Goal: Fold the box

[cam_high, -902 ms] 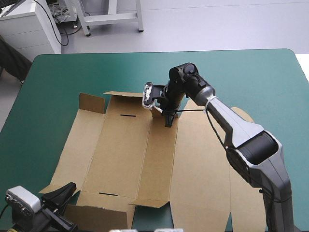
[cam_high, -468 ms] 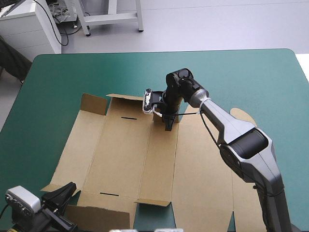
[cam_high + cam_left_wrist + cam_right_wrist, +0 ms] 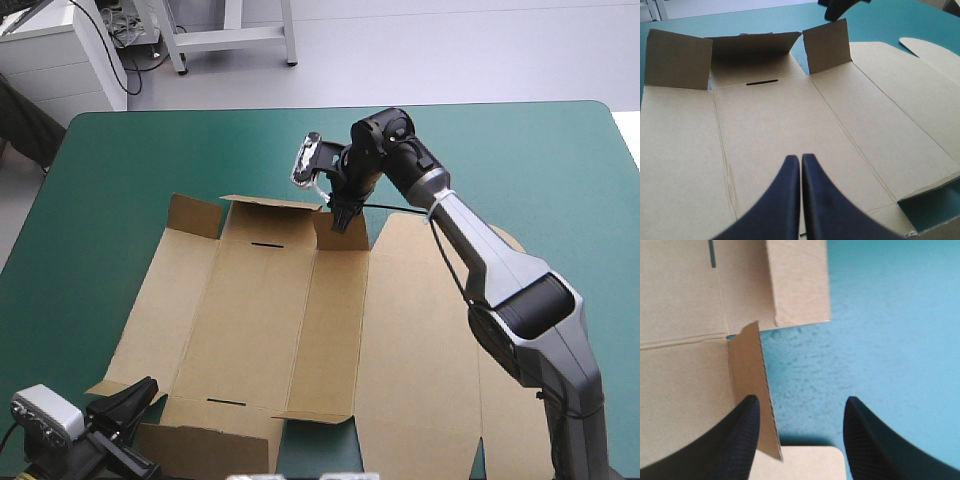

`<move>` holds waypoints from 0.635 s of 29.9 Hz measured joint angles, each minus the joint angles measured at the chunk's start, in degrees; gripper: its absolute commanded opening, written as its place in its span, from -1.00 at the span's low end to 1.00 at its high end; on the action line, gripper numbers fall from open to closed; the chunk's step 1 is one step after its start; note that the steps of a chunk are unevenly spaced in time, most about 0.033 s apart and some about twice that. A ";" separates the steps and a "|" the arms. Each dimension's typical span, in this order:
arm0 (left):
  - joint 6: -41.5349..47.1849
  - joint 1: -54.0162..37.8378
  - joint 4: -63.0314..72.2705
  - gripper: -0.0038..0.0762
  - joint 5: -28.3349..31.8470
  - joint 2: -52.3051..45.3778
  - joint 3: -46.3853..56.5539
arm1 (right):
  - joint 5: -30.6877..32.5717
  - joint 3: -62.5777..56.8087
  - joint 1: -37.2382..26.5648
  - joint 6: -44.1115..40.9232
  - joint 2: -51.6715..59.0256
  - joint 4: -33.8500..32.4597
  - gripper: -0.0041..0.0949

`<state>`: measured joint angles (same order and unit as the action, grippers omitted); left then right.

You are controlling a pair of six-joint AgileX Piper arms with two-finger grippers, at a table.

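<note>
Box point(image 3: 290, 320) flap point(image 3: 754, 385) stands upright below the spread right fingers point(image 3: 740, 440).

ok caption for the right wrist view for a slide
Open right gripper at a raised flap of the brown box

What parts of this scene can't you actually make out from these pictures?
- High view: the right arm hides the right side of the unfolded brown cardboard box.
- Left wrist view: the left hand hides the box's near middle.
- Left wrist view: the edge cuts off the right hand.
- Right wrist view: whether its finger touches the raised flap is unclear.
</note>
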<state>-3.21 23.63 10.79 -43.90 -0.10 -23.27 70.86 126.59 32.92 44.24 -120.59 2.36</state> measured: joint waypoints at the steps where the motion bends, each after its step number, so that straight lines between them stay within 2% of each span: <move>1: 0.00 0.00 0.00 -0.92 0.00 0.00 0.00 | 0.10 0.14 0.00 -1.54 1.42 -0.67 0.05; 8: 0.00 0.00 0.00 -0.92 0.00 0.00 0.00 | 0.51 -0.47 -0.04 -12.54 12.35 -3.27 0.05; 11: 0.00 0.00 0.00 -0.92 0.00 0.00 0.00 | 0.51 -3.15 -0.04 -16.97 19.34 -3.68 -0.03; 14: 0.00 0.00 -0.06 -0.92 0.00 0.00 0.00 | 0.56 -7.76 -0.04 -21.75 26.86 -4.91 -0.26; 19: 0.00 0.00 -0.17 -0.92 0.00 0.00 0.00 | 0.56 -20.24 -0.04 -28.14 41.09 -7.63 -0.83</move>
<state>-3.21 23.63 10.61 -43.90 -0.10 -23.27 71.41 106.35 32.88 16.10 -79.50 -5.27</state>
